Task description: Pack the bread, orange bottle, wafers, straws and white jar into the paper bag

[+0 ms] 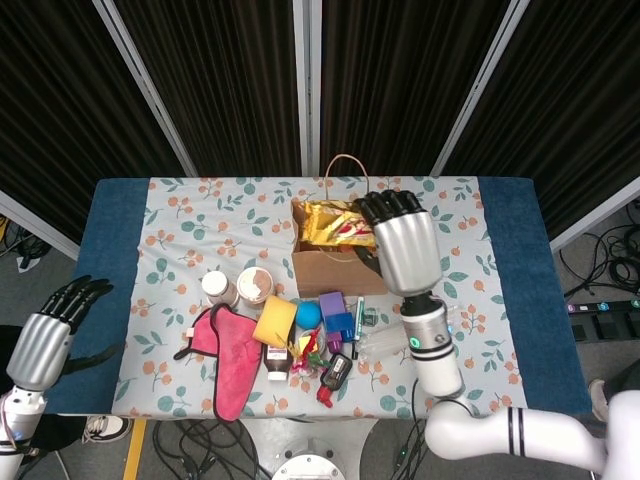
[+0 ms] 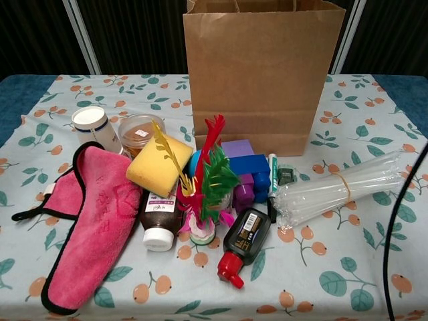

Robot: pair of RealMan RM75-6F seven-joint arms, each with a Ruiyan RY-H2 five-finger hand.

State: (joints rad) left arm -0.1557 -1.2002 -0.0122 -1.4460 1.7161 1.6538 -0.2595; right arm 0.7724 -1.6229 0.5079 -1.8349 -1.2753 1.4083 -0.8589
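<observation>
One gold wafer packet [image 1: 335, 226] sits gripped in the right hand [image 1: 404, 243] over the open paper bag [image 2: 263, 73]. Left hand [image 1: 50, 330] hangs empty, fingers apart. Label writing is unreadable.

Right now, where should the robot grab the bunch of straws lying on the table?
Probably around the middle of the straws, near the band holding them together, coming down from above. The bundle lies flat and long, right of the blue blocks, so fingers can close across its narrow width. The right hand is busy holding the gold packet.
</observation>
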